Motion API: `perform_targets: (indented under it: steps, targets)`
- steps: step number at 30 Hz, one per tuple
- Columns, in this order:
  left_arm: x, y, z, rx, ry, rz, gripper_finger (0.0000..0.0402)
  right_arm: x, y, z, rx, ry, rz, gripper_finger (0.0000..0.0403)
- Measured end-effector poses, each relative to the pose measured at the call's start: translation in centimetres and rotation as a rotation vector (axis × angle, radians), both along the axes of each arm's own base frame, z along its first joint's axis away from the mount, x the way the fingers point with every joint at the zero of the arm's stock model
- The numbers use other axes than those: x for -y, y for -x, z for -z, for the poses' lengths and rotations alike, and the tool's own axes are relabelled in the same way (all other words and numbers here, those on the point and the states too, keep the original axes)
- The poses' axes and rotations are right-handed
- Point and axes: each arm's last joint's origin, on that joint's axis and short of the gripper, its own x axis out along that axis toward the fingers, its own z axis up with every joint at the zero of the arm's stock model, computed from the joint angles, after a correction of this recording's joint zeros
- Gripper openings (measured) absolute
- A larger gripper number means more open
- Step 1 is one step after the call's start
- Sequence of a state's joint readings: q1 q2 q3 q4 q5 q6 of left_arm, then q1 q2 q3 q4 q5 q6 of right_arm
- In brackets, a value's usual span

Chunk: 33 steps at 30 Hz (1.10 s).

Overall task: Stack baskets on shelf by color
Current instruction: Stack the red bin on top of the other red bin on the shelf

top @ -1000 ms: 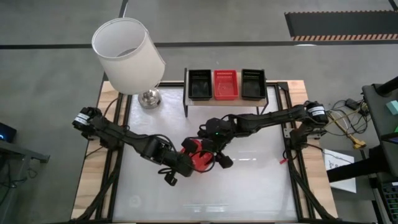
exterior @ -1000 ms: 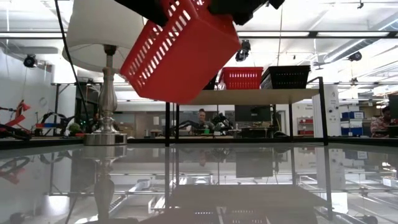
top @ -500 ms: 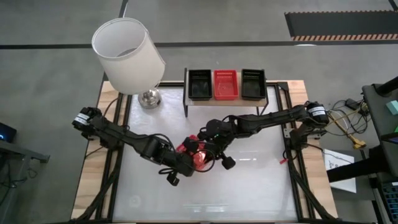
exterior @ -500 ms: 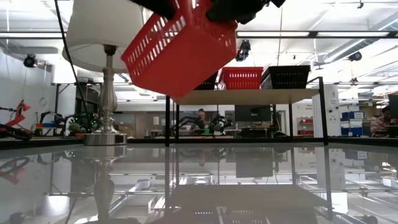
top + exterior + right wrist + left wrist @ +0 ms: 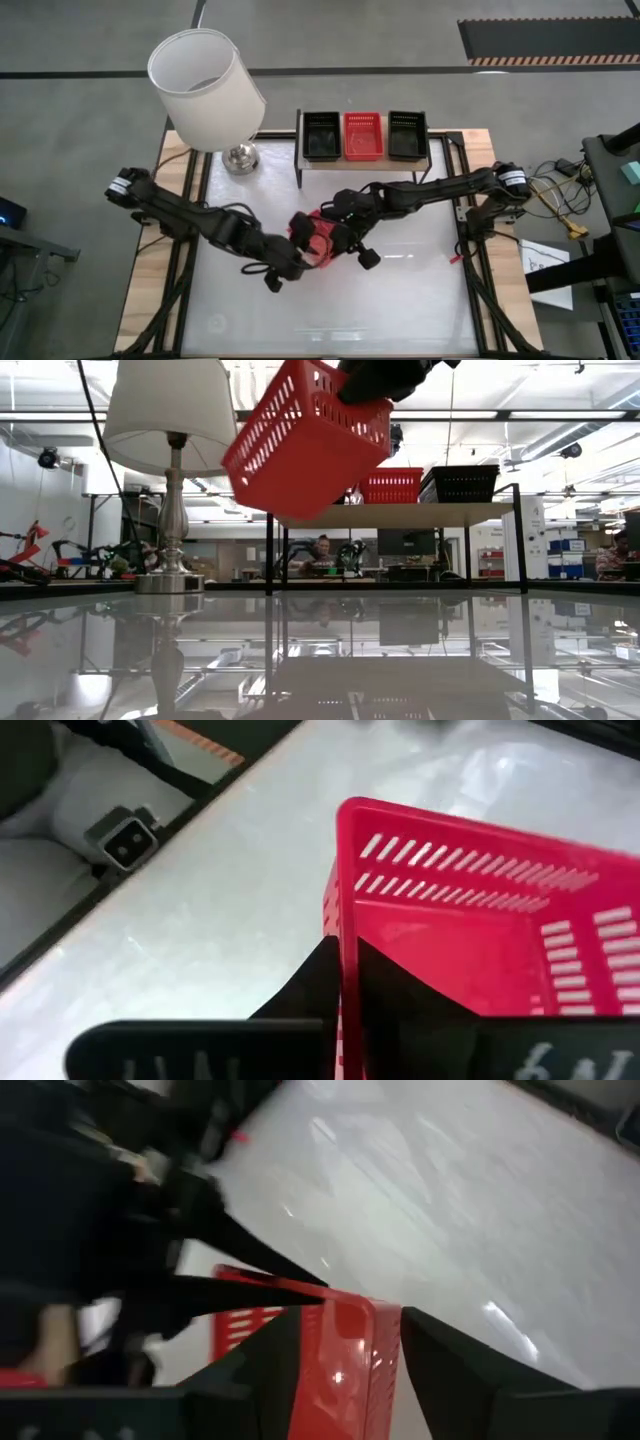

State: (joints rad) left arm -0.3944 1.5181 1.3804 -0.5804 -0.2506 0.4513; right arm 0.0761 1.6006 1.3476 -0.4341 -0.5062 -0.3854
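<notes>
The right tool [image 5: 345, 1010] is pinched tight on the rim of a red basket [image 5: 318, 238], one finger inside the wall and one outside, as the right wrist view shows. The left tool [image 5: 345, 1355] straddles another wall of the same basket, but its fingers stand wide apart with a gap on each side of the plastic, so it grips nothing. The basket hangs tilted in the air over the middle of the worktop [image 5: 420, 310], well above the surface in the low view, carried by the right arm alone.

Beyond it, at the far edge of the worktop, the shelf [image 5: 365, 162] holds three baskets in a row: a black basket [image 5: 321, 135] on the left, a second red basket [image 5: 363, 135] in the middle and another black basket [image 5: 407, 134] on the right. A lamp [image 5: 207, 90] stands near the shelf's left end.

The step in hand looks like a handover just completed. To do it well, the left tool should draw straight back off the wall without catching the perforations. The right arm should then level the basket, since a one-sided rim grip lets it swing, and lower it squarely into the red one in the middle.
</notes>
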Motion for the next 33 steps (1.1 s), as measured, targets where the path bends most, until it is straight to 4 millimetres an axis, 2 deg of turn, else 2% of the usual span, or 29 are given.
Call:
perform_targets:
  steps: [4,7,12,18,22,26,29,33]
  targets:
    - [-0.7,1.5,-1.8,0.060,0.011,-0.016,0.0157,0.2,0.5,-0.7,0.006,0.058,0.055,0.0011]
    - [-1.2,2.6,-2.2,0.084,0.023,-0.018,0.0157,0.3,1.1,-1.5,0.023,0.126,0.119,0.0011]
    - [-1.7,3.9,-1.8,0.191,0.087,-0.029,0.0157,0.5,2.6,-3.8,0.089,0.250,0.231,0.0011]
    - [-2.4,5.3,-0.2,0.297,0.103,-0.054,0.0157,1.7,5.1,-7.6,0.227,0.380,0.410,0.0011]
    - [-2.8,6.2,0.3,0.373,0.095,-0.057,0.0157,3.9,6.7,-9.4,0.277,0.480,0.551,0.0009]
    - [-3.1,6.9,1.1,0.409,0.097,-0.055,0.0157,7.0,8.5,-10.9,0.293,0.500,0.674,0.0009]
    - [-3.3,7.4,1.6,0.427,0.105,-0.057,0.0157,9.6,9.5,-11.0,0.254,0.503,0.741,0.0009]
    - [-3.6,7.9,1.6,0.437,0.106,-0.071,0.0157,13.0,10.6,-10.6,0.189,0.426,0.749,0.0009]
